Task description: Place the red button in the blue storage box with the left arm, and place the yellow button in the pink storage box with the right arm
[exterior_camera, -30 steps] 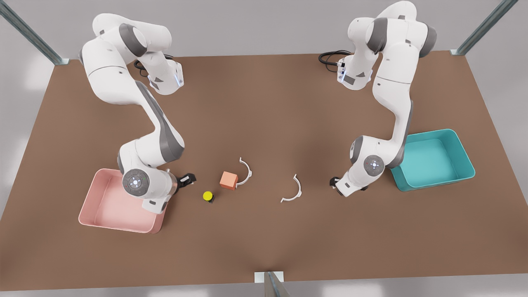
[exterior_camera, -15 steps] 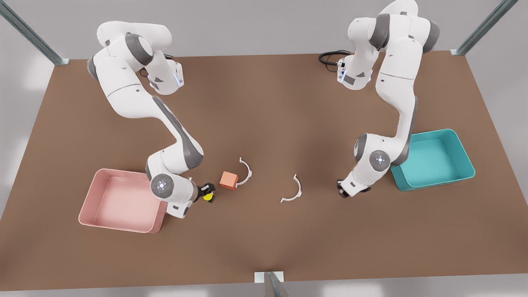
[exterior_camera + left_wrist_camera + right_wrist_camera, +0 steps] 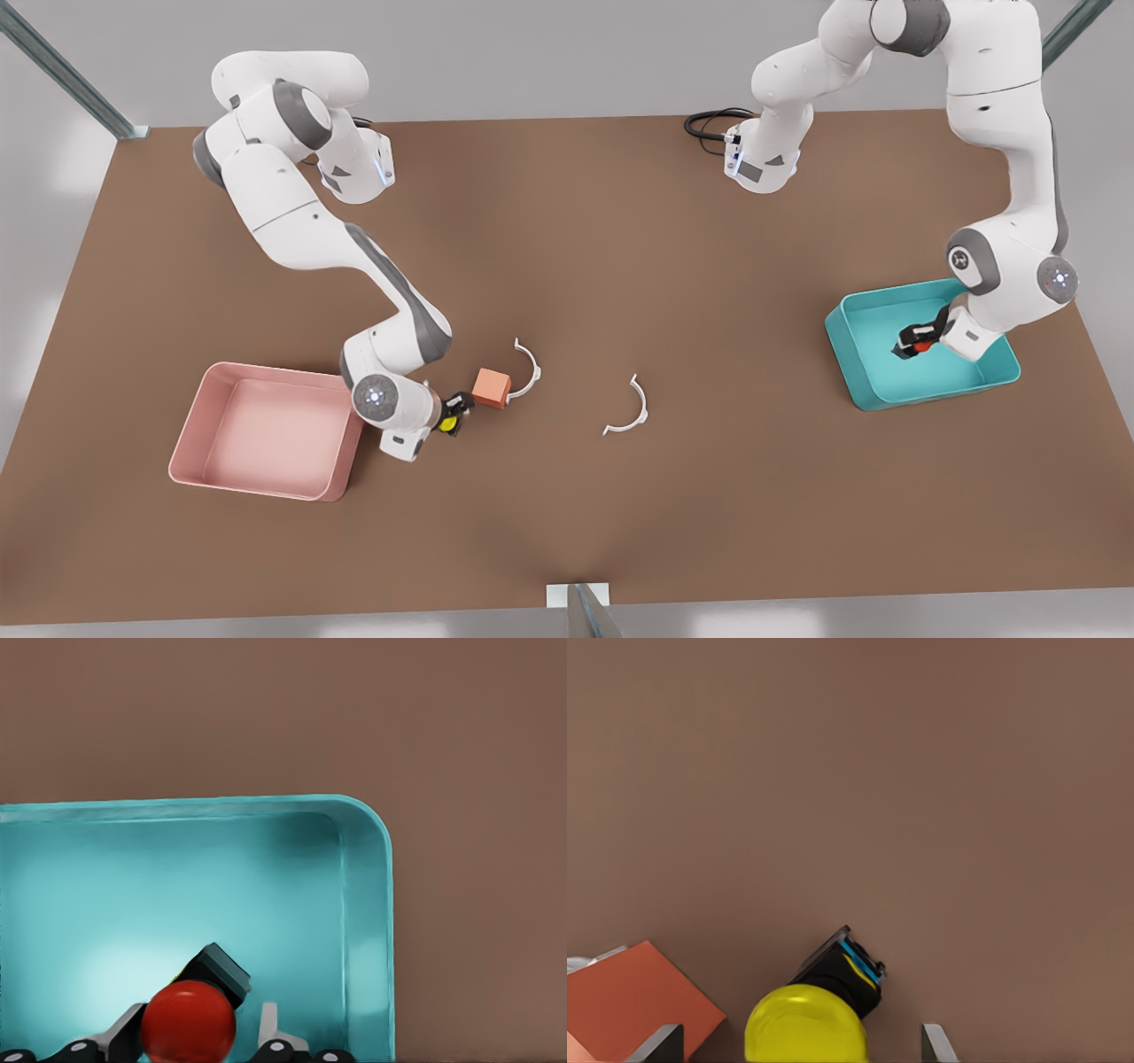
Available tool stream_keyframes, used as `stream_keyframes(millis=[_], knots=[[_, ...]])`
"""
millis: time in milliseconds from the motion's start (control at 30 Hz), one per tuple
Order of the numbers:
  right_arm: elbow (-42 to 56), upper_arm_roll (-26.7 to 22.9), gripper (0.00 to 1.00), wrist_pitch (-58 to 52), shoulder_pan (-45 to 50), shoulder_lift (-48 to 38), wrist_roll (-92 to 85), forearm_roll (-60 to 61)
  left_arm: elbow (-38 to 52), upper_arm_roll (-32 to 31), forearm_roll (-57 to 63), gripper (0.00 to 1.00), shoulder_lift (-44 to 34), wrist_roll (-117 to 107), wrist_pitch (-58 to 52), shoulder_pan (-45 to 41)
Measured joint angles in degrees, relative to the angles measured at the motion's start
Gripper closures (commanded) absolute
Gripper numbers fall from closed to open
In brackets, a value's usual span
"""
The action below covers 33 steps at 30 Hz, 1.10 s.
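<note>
Your left gripper (image 3: 917, 339) hangs over the inside of the blue storage box (image 3: 849, 354), its 2 fingers (image 3: 268, 1032) pinching the red button (image 3: 188, 1025); the button's black base juts out ahead of the fingertips, above the box floor.

Your right gripper (image 3: 454, 415) sits low over the table (image 3: 620, 230) with its fingers (image 3: 936, 1045) spread wide on either side of the yellow button (image 3: 804, 1025), not pressing it. The orange cube (image 3: 491, 387) lies just beside that gripper, and the pink storage box (image 3: 190, 434) sits behind it, near the wrist. 2 white arcs (image 3: 528, 370) lie farther out past the cube.
</note>
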Motion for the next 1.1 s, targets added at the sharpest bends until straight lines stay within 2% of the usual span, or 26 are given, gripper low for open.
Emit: stream_keyframes(millis=[133, 200, 267, 333, 400, 467, 600, 833, 933, 1100], knots=[[-2.4, 0.0, 0.00, 2.6, -0.2, -0.1, 0.1, -0.7, 0.6, -0.3, -0.4, 0.00, 0.3, 6.5, -0.9, 0.1], [-3.2, 0.0, 0.00, 4.2, -0.4, -0.1, 0.2, -0.9, 5.4, -1.1, -0.2, 0.00, -0.3, 7.2, -2.2, -3.1], [-3.4, 0.0, 0.24, 5.5, -0.4, -0.1, 0.2, -0.9, 16.2, -1.3, -0.6, 0.00, -0.5, 6.1, -5.7, -7.8], [-3.7, 0.0, 0.31, 6.6, -0.5, 0.0, 0.2, -1.7, 26.0, -1.4, -1.6, 0.00, -0.5, 3.8, -9.9, -11.1], [-3.8, 0.0, 0.42, 7.4, -0.5, 0.0, 0.2, -2.3, 33.5, 0.8, -1.9, 0.00, -0.8, 1.4, -14.5, -16.3], [-3.8, 0.0, 0.45, 8.0, -0.6, 0.0, 0.1, -2.5, 37.7, 3.2, -1.8, 0.00, -2.1, -0.9, -19.3, -21.5], [-3.8, 0.0, 0.46, 8.8, -0.6, 0.0, -0.1, -2.6, 41.9, -1.4, 1.4, 0.00, -1.2, -5.6, -27.0, -22.9], [-3.3, 1.3, 0.46, 8.5, -2.5, -4.5, -0.3, -2.7, 46.0, -2.3, 2.4, 0.00, 2.6, -12.9, -34.9, -22.8], [-3.5, 5.6, 0.46, 5.8, -8.0, -8.1, -0.3, -2.7, 46.0, -2.3, 2.1, 0.00, 2.6, -15.2, -36.3, -22.8], [-3.7, 7.4, 0.45, 0.8, -14.6, -11.4, -1.6, -2.8, 46.0, -2.2, 1.7, 0.00, 2.6, -18.2, -37.4, -22.7]])
